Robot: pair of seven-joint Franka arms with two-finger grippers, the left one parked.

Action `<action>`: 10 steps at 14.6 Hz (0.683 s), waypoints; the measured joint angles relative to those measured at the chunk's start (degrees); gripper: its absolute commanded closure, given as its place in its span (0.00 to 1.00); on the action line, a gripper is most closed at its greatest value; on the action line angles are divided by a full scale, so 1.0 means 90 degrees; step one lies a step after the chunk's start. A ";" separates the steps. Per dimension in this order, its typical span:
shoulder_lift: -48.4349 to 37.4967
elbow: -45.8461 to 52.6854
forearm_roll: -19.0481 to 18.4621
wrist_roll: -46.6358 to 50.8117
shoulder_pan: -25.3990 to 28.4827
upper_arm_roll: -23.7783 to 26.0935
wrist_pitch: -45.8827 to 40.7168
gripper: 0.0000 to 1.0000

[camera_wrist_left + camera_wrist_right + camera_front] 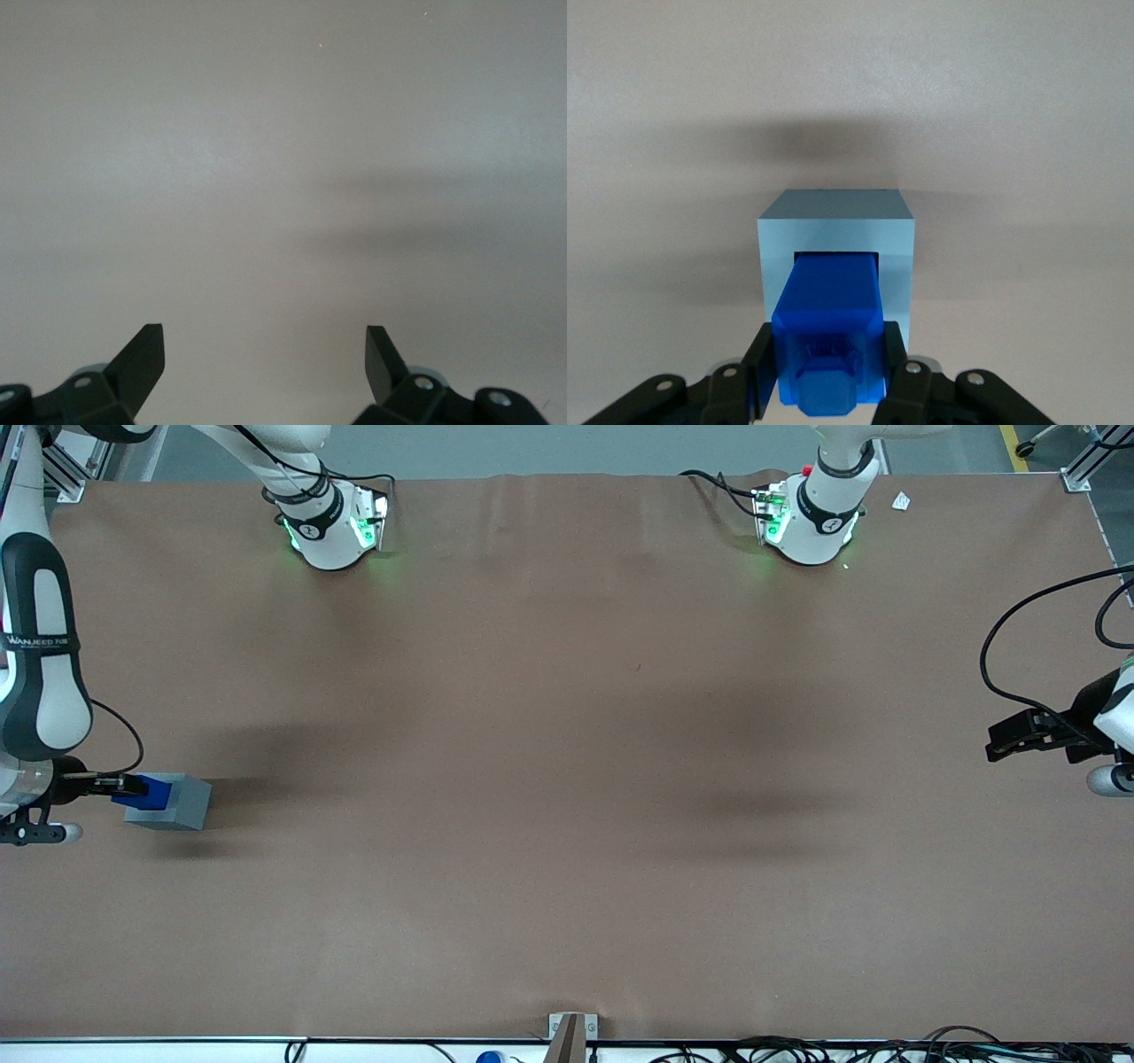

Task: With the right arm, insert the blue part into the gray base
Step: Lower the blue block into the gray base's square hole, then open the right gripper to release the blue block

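Observation:
The gray base point(182, 804) hangs above the brown table at the working arm's end, its recessed face turned up toward my gripper. The blue part point(147, 793) is held upright, with its leading end inside the base's square recess. My right gripper point(124, 786) is shut on the blue part's knob end. In the right wrist view the blue part point(829, 314) runs from between the black fingers point(764, 356) into the opening of the gray base point(835, 232). The gripper point(828, 367) clamps it from both sides, and the knob faces the camera.
Two white arm pedestals point(332, 527) point(811, 522) stand at the table's back edge. A small white scrap point(901, 502) lies near the parked arm's pedestal. A metal bracket point(571, 1032) and cables line the front edge. Brown table surface point(567, 779) stretches toward the parked arm's end.

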 measured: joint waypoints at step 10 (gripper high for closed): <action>0.0130 -0.0004 0.0000 -0.0001 0.0006 0.0005 0.0033 0.00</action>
